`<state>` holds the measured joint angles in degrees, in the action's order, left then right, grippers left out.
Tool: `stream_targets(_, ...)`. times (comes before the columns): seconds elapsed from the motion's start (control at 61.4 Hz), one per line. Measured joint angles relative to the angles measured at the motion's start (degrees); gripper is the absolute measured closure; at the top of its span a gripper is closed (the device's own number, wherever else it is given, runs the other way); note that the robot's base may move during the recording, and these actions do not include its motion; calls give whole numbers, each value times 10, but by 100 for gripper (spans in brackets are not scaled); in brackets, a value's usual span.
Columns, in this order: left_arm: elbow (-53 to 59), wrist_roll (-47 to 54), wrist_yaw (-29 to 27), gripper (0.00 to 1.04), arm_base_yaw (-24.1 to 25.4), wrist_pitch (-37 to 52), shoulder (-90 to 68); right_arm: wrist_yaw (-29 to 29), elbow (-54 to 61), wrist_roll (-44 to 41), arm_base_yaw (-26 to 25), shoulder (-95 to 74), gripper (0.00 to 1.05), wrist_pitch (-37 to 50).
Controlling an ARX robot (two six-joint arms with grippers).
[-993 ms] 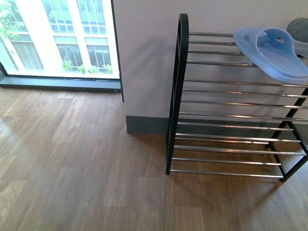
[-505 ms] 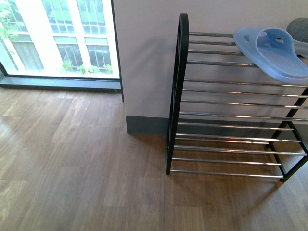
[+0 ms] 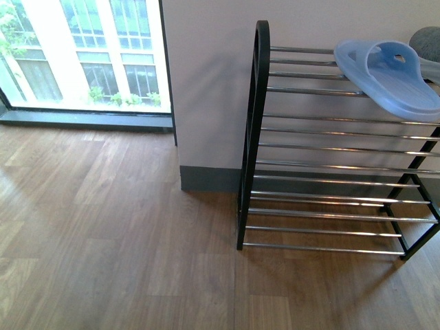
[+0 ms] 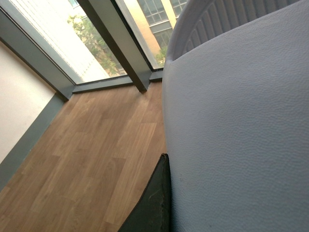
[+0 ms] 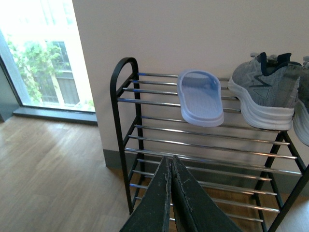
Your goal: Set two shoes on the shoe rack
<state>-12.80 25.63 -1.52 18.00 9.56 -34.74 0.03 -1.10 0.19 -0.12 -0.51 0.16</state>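
Right gripper (image 5: 170, 181): both dark fingers pressed together along their length, nothing between them, held in the air in front of the shoe rack (image 5: 126, 121). Left gripper: only one dark finger edge (image 4: 154, 203) shows, beside a large pale leathery surface (image 4: 241, 135) that fills most of the left wrist view; cannot tell whether it is spread or pressed together.

Rack: black frame, arched side top, chrome bars in tiers, backed against the white wall (image 3: 206, 82). Top tier carries a light blue slide sandal (image 5: 200, 96), sole down and toe hanging past the front bar. Just beside it, nearer the far end, stands one grey sneaker (image 5: 265, 92), upright, white sole on the bars. A second white sole edge (image 5: 303, 121) shows at the picture border past it. Lower tiers hold bare bars.

Open wood floor (image 3: 103, 227) lies before the rack and beside its arched end, reaching to the window (image 3: 82, 55).
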Motion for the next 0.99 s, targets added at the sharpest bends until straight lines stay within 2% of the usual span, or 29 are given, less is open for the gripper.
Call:
stream_targets(0.163,0,0,0,103,0,0,0,0,0,0,0,2,102,0)
stream_targets(0.716,0,0,-2,103,0,0,0,-2,0,0,0,2,9,-1)
stream_targets(0.993,0,0,0,103,0,0,1,-1,0,0,0,2,9,-1)
